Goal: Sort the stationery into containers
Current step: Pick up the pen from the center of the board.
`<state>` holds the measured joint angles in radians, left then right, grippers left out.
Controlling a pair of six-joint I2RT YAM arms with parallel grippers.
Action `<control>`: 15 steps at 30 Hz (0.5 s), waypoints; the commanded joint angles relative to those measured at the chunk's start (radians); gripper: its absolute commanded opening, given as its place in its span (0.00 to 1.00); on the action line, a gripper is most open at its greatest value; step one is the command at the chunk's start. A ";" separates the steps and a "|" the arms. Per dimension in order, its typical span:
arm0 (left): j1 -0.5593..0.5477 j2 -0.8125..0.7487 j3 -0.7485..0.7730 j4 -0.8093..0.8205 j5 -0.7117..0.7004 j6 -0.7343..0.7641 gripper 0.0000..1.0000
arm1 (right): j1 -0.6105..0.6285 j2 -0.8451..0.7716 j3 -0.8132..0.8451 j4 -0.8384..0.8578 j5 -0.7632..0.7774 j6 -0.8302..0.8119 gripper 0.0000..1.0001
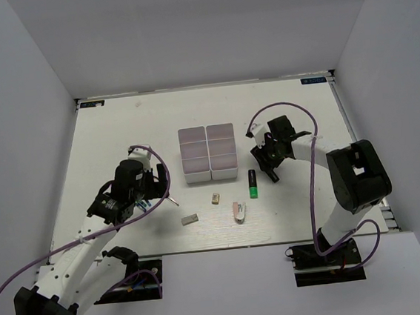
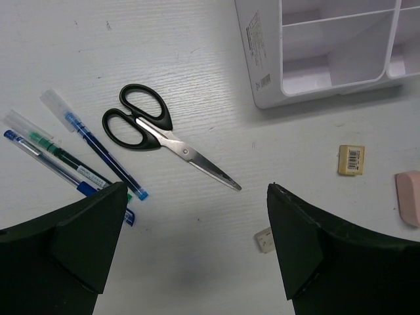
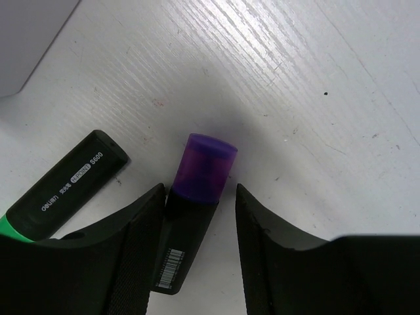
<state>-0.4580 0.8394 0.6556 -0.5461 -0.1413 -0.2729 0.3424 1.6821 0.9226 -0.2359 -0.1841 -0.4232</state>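
The containers (image 1: 208, 152) are six white bins in a block at mid table. My right gripper (image 3: 199, 188) is open and low over the table, its fingers on either side of the purple highlighter (image 3: 194, 210); a gap shows on the right side. The green highlighter (image 3: 62, 191) lies just left of it, and also shows in the top view (image 1: 252, 185). My left gripper (image 2: 197, 249) is open and empty above bare table. Black-handled scissors (image 2: 157, 134) and several pens (image 2: 72, 161) lie ahead of it, to its left. A beige eraser (image 1: 215, 198), a grey-white block (image 1: 190, 220) and a white-pink stapler piece (image 1: 238, 211) lie in front of the bins.
In the left wrist view a corner of the bins (image 2: 262, 72) is at the upper right, with the eraser (image 2: 351, 159), the pink stapler piece (image 2: 408, 197) and the flat block (image 2: 264, 239) on the right. White walls enclose the table (image 1: 118, 129).
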 commanded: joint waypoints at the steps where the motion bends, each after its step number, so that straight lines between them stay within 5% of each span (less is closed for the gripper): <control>1: 0.007 -0.023 0.032 0.003 0.008 0.008 0.96 | 0.006 0.041 0.004 -0.046 0.008 -0.006 0.50; 15: 0.005 -0.026 0.026 0.008 0.011 0.009 0.87 | 0.007 0.030 -0.001 -0.112 -0.003 -0.017 0.14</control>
<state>-0.4580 0.8268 0.6556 -0.5457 -0.1410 -0.2703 0.3443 1.6913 0.9333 -0.2405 -0.1883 -0.4294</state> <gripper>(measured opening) 0.872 0.361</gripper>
